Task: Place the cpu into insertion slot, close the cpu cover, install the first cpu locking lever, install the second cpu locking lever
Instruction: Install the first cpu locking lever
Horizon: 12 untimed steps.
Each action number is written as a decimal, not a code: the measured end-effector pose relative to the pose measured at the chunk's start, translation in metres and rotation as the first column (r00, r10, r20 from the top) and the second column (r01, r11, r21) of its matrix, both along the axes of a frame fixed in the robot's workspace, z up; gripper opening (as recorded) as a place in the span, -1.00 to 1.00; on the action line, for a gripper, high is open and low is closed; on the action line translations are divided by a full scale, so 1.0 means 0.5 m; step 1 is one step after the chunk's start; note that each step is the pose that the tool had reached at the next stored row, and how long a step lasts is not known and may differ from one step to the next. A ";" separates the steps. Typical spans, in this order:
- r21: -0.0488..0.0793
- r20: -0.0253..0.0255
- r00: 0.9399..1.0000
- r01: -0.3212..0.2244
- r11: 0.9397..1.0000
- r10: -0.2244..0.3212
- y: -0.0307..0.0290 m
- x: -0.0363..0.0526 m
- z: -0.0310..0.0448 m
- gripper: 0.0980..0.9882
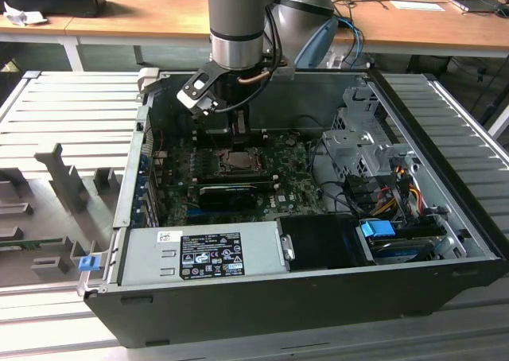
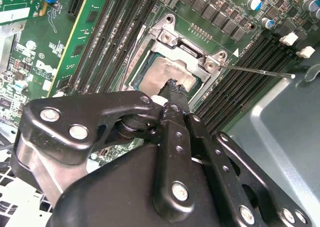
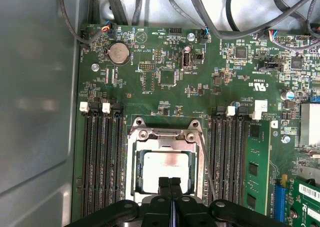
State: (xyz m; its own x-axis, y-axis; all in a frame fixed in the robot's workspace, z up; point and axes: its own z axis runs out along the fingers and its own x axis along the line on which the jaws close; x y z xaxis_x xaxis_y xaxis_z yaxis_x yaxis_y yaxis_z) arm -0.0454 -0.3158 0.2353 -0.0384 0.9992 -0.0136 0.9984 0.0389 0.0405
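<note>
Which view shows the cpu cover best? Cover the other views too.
The first wrist view: the cpu cover faces the camera squarely, closed over the cpu, one edge behind the pincer. The second wrist view shows it slanted, half hidden by the pincer. The exterior view shows it distant, beneath the arm.

cpu (image 3: 166, 166): matt pale metal face
cpu cover (image 3: 165, 135): bare shiny metal
gripper (image 3: 170, 183): black, smooth satin finish

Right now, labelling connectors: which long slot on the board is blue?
The short blue slot beside the green card; the memory slots flanking the cpu cover are black.
</note>
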 end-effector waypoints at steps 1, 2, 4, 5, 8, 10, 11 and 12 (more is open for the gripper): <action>0.000 0.000 1.000 0.000 1.000 0.000 0.000 0.000 0.000 -0.98; 0.000 0.000 1.000 0.000 1.000 0.000 0.000 0.000 0.001 -0.98; 0.000 0.000 1.000 0.000 1.000 0.000 0.000 0.000 0.004 -0.98; 0.000 0.000 1.000 0.000 1.000 0.000 0.000 0.000 0.005 -0.98; 0.000 0.000 1.000 0.000 1.000 0.000 0.000 0.000 0.010 -0.98; 0.000 0.000 1.000 0.000 1.000 0.000 0.000 0.000 0.013 -0.98; 0.000 0.000 1.000 0.000 1.000 0.000 0.000 0.000 0.015 -0.98; 0.000 0.000 1.000 0.000 1.000 0.000 0.000 0.000 0.017 -0.98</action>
